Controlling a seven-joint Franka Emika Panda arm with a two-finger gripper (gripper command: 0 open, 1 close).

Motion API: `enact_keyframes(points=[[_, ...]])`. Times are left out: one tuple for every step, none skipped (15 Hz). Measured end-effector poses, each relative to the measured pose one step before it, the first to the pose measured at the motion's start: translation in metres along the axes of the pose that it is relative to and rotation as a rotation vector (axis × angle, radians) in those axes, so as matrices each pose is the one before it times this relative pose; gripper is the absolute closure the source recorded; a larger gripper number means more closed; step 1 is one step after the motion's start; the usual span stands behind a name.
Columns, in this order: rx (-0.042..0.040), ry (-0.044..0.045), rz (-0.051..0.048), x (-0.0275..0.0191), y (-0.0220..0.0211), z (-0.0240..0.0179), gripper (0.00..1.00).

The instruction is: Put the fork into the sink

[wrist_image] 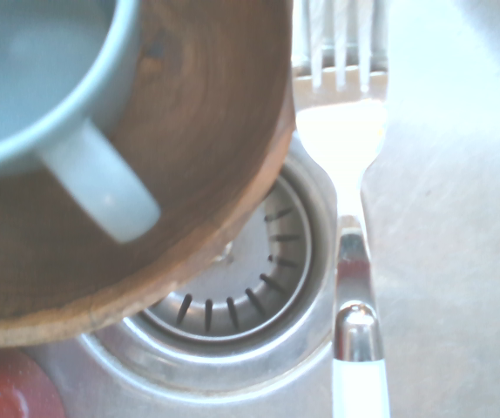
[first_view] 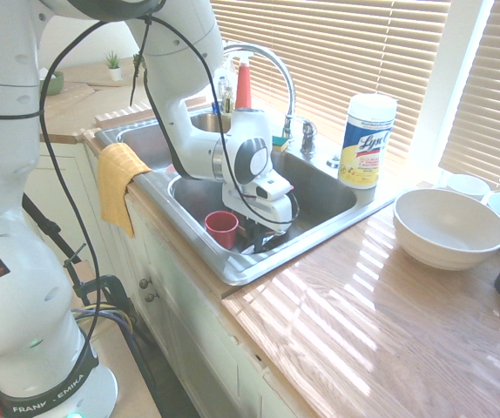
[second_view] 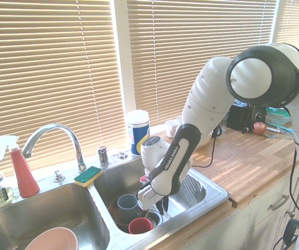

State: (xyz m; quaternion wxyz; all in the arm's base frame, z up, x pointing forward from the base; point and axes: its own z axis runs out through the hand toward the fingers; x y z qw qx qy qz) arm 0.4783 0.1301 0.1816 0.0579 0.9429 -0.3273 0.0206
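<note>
Gripper (second_view: 162,204) low in sink (second_view: 212,200) right basin, finger state cannot tell; fork (wrist_image: 352,252) beside drain (wrist_image: 241,279), near brown bowl (wrist_image: 189,174), grey mug (second_view: 127,204)

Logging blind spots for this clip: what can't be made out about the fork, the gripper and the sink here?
- Gripper fingers: both exterior views show them only as a dark blur, so open or shut is unclear.
- Fork: seen only in the wrist view; handle cut by the frame edge, tines washed out by glare; held or lying, undecided.
- Sink drain: partly hidden by the wooden bowl in the wrist view.
</note>
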Motion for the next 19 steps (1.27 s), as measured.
enact_keyframes(points=[[0.00035, 0.00109, 0.0006, 0.00096, -0.00109, 0.0004, 0.0], [0.00204, 0.00192, 0.00158, 0.0014, -0.00079, -0.00074, 0.0], [0.00221, 0.00195, 0.0012, 0.00118, -0.00071, -0.00096, 0.0], [0.00261, 0.00231, 0.00114, 0.00131, -0.00091, -0.00115, 0.0], [0.00247, 0.00198, 0.00271, 0.00164, -0.00059, -0.00105, 0.0], [0.00111, 0.0004, 0.00389, 0.00134, 0.00013, -0.00041, 0.0], [0.00142, -0.00054, 0.00443, 0.00087, 0.0001, -0.00045, 0.0], [0.00244, -0.0004, 0.00455, 0.00067, -0.00007, -0.00101, 0.0], [0.00346, 0.00055, 0.00361, 0.00054, -0.00024, -0.00172, 0.0], [0.00421, 0.0018, 0.00243, 0.00058, -0.00041, -0.00241, 0.0], [0.00513, 0.00257, 0.00241, 0.0007, -0.00049, -0.00297, 0.0], [0.00574, 0.00267, 0.00272, 0.00071, -0.00052, -0.00334, 0.0], [0.00614, 0.00183, 0.00396, 0.00045, -0.0004, -0.0035, 0.0], [0.00573, 0.00159, 0.0043, 0.00047, 0.00014, -0.00352, 0.0], [0.00663, 0.00286, 0.00332, 0.00085, 0.00001, -0.00468, 0.0], [0.01096, 0.0051, 0.00311, 0.00128, -0.00074, -0.0075, 0.0], [0.01547, 0.00421, 0.00542, 0.00107, -0.00181, -0.01191, 0.0], [0.0176, 0.00624, 0.00341, 0.00112, -0.0023, -0.01661, 0.0], [0.01926, 0.00597, 0.00338, 0.0017, -0.00239, -0.02202, 0.0]])
